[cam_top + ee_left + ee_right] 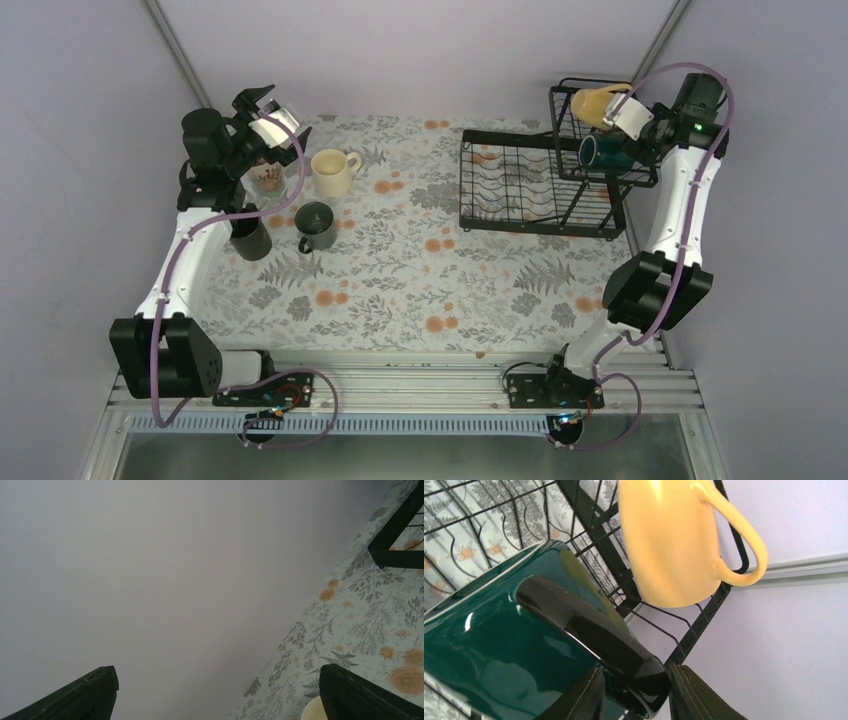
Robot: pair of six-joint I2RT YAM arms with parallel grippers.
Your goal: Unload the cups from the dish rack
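Observation:
The black wire dish rack stands at the back right, and its raised basket holds two cups. A yellow mug lies on its side at the basket's top and fills the upper right wrist view. A dark teal mug lies below it. My right gripper is closing on the teal mug's dark handle. My left gripper is open and empty, raised above a printed cream mug. A plain cream mug, a grey-green mug and a black mug stand on the table.
The floral tablecloth covers the table. The rack's flat slotted tray lies left of the basket. Grey walls close in behind and on both sides. In the left wrist view, the rack's corner and a cream mug rim show.

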